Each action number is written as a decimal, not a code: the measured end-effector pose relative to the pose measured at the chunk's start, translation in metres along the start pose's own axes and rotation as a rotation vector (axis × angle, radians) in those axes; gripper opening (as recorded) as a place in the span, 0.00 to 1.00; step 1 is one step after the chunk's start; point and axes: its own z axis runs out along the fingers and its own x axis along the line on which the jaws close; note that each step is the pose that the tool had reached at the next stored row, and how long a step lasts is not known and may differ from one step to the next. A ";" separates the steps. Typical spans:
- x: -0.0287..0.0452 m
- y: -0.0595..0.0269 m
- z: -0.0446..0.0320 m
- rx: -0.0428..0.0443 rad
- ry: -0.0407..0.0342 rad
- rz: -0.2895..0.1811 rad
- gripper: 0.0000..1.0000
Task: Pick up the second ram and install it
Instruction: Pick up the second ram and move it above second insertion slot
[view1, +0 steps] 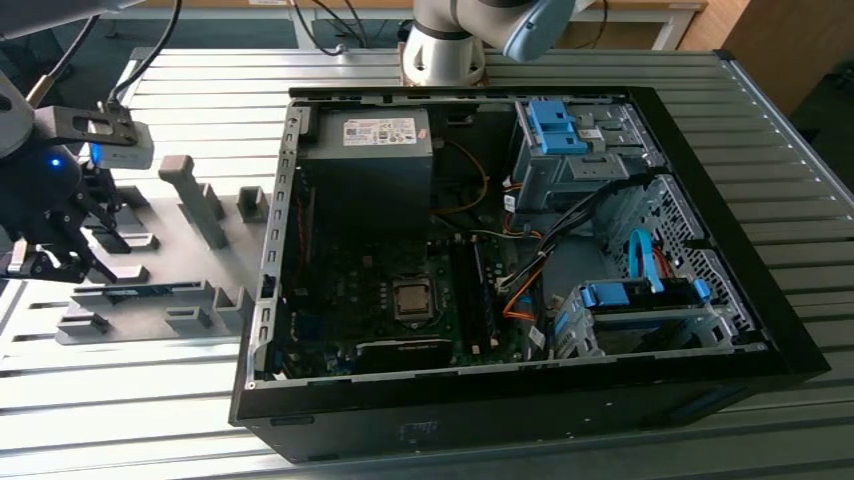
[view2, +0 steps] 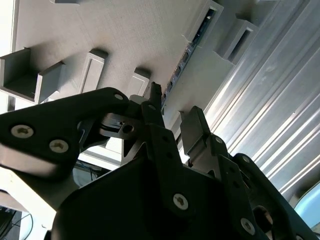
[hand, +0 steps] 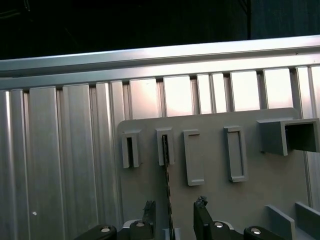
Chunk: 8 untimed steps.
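The second ram (hand: 166, 180) is a thin stick standing on edge in a slotted holder on the grey fixture plate (hand: 280, 185). In the second wrist view the second ram (view2: 186, 54) runs along the plate's edge toward my fingers. My gripper (hand: 175, 212) is open just above one end of the stick, with one finger on each side and a gap to both. In the exterior view my gripper (view1: 60, 262) hangs over the plate at that view's left, above the second ram (view1: 140, 292). The memory slots (view1: 477, 290) lie beside the processor socket (view1: 414, 298).
An open computer case (view1: 747, 330) fills the middle of the ribbed metal table (view1: 200, 400). Blue drive-bay clips (view1: 554, 125), cables and a power supply (view1: 380, 135) are inside it. Grey upright blocks (view1: 200, 200) stand on the fixture plate close to my gripper.
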 end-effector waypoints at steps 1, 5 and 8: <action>0.0000 0.0000 0.0000 0.0000 -0.0001 0.000 0.43; 0.0000 0.0000 0.0006 0.0001 -0.0001 0.000 0.43; 0.0000 0.0000 0.0007 0.0002 -0.0002 0.000 0.43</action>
